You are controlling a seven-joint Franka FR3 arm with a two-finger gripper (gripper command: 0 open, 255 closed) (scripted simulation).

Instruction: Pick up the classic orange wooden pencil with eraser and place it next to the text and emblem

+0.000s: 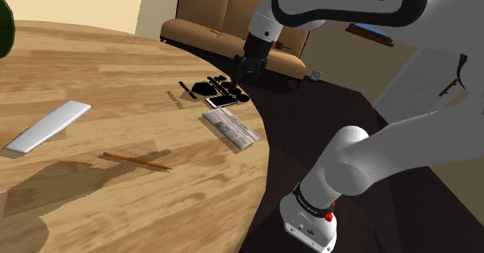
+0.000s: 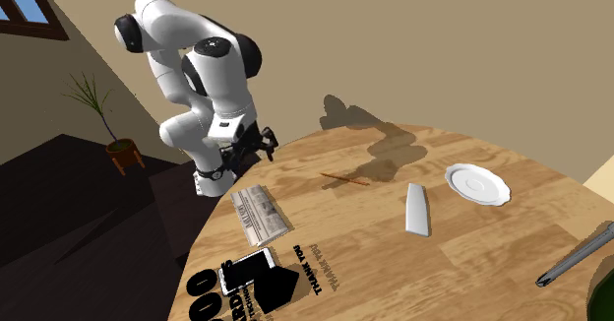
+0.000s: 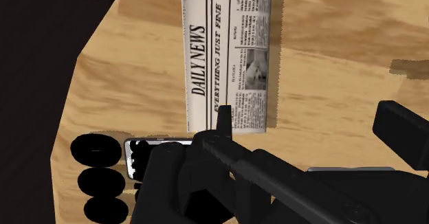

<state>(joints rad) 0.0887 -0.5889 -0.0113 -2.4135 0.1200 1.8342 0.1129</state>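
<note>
Black claw (image 1: 244,70) is hovering open and empty near the newspaper (image 1: 230,127) and the text and emblem (image 1: 203,88), while the orange pencil (image 1: 138,160) is lying untouched well apart, farther across the bench (image 1: 93,69), so the reach seems to be pending, calling for swinging over and straddling its shaft.
</note>
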